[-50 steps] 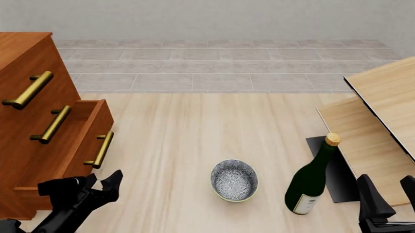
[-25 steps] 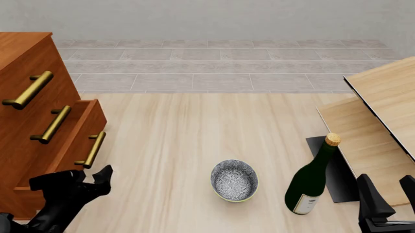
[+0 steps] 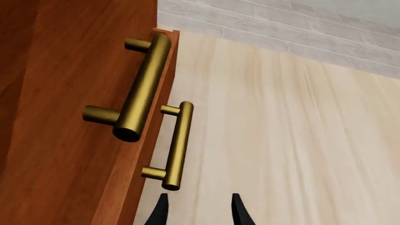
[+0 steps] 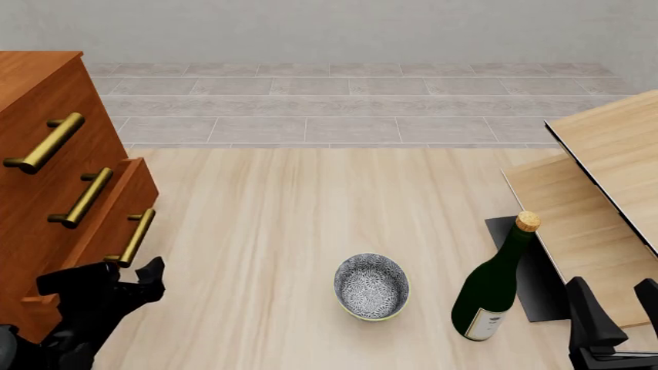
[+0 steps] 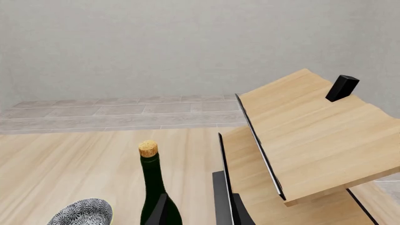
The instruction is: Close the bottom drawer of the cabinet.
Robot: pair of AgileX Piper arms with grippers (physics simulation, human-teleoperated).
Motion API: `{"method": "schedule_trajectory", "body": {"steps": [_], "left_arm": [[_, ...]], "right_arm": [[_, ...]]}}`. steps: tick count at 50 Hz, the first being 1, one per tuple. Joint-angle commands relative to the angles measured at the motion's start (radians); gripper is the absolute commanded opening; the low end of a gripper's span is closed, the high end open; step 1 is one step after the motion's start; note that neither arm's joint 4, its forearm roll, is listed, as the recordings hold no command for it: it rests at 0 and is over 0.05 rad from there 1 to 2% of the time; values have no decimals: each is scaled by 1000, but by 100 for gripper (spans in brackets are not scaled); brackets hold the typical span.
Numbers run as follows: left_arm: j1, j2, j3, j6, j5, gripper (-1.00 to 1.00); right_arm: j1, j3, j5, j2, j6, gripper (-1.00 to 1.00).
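One risk: your left gripper [image 4: 132, 276], fingers parted and empty beside the bottom drawer [image 4: 113, 216], could snag its handle [image 4: 131, 238].

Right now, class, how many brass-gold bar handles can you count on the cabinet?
3. On the cabinet, stacked: top handle, middle handle, and the bottom drawer's handle, lowest, nearest the left gripper.

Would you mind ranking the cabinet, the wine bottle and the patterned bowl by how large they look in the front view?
Largest to smallest, as they look in the front view:
1. the cabinet, though the frame's edge cuts it off
2. the wine bottle
3. the patterned bowl, clearly shorter than the bottle standing at about the same depth
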Motion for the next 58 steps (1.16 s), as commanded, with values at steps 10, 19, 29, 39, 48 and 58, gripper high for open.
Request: {"method": "schedule_trajectory", "body": {"steps": [10, 19, 29, 39, 48, 58], "left_arm": [[88, 61, -81, 34, 47, 100], [124, 72, -92, 53, 56, 100], [162, 124, -110, 87, 34, 100], [195, 128, -116, 128, 33, 100], [221, 132, -123, 163, 30, 100], [235, 115, -124, 176, 43, 100]], "right_arm": [[-2, 0, 5, -7, 2, 100], [-3, 0, 5, -8, 3, 100], [-4, 0, 5, -8, 4, 100], [-7, -1, 5, -8, 6, 100], [-8, -3, 8, -12, 7, 100], [-11, -4, 12, -16, 9, 100]]}}
